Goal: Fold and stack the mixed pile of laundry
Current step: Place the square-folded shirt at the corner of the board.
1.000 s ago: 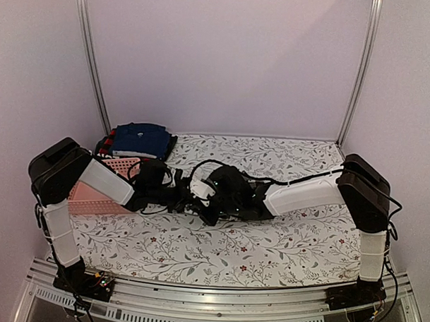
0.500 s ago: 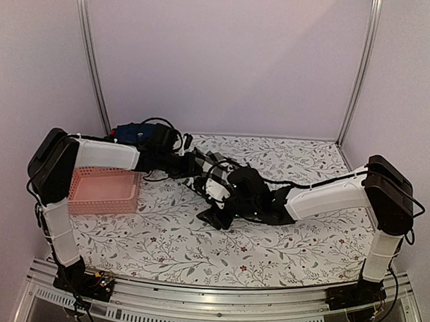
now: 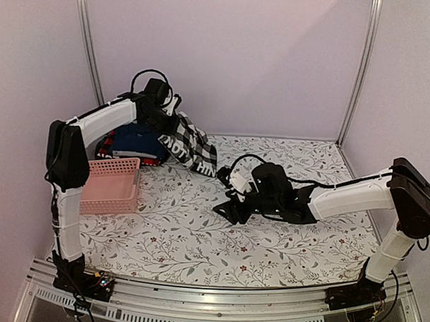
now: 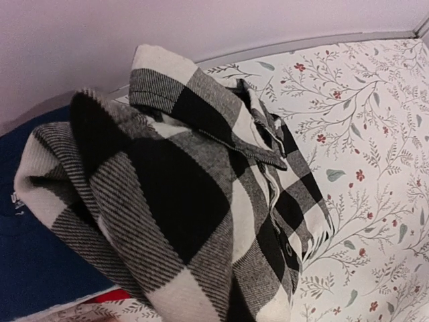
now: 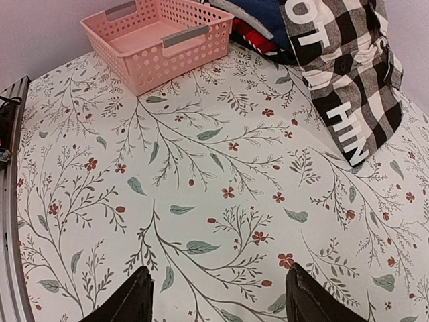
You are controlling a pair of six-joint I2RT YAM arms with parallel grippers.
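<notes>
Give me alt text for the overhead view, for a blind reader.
The left end effector holds a checked shirt up beside a folded navy garment at the floral table's back left. A pink basket sits nearer, and the right end effector is open, low over the table's middle.

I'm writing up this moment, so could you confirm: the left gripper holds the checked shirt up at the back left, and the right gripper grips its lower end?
Not quite. The left gripper does hold the shirt up at the back left, but the right gripper grips nothing. The right wrist view shows its jaws open over the table, apart from the shirt.
</notes>
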